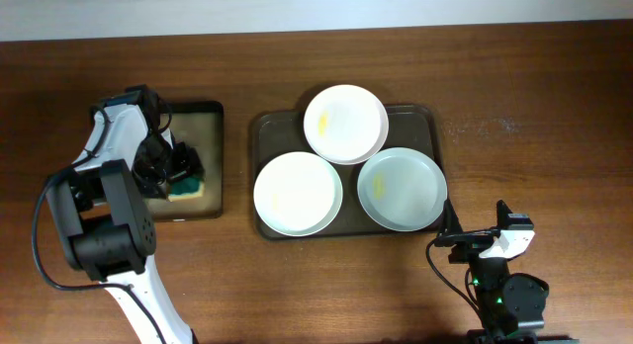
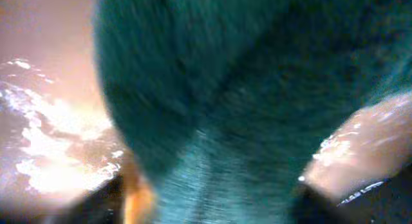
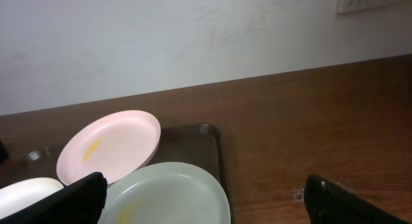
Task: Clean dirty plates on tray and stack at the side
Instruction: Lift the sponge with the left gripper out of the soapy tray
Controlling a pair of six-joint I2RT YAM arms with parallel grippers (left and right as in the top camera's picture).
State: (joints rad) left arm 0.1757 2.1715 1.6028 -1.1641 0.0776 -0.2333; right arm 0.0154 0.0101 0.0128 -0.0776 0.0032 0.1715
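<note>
Three white plates lie on the dark brown tray (image 1: 427,117): one at the back (image 1: 345,124), one front left (image 1: 298,194), and a faintly bluish one front right (image 1: 402,189). Each has a small yellow smear. My left gripper (image 1: 168,171) is down over a green and yellow sponge (image 1: 188,191) on the small black tray (image 1: 208,112). The blurred green sponge (image 2: 244,89) fills the left wrist view between the open fingers (image 2: 212,208). My right gripper (image 1: 457,240) is open and empty just off the tray's front right corner, to the right of the bluish plate (image 3: 167,192).
The right wrist view also shows the back plate (image 3: 109,147), the edge of the front left plate (image 3: 29,192), the tray rim (image 3: 212,130) and bare wooden table (image 3: 322,121) to the right. A white wall stands behind the table.
</note>
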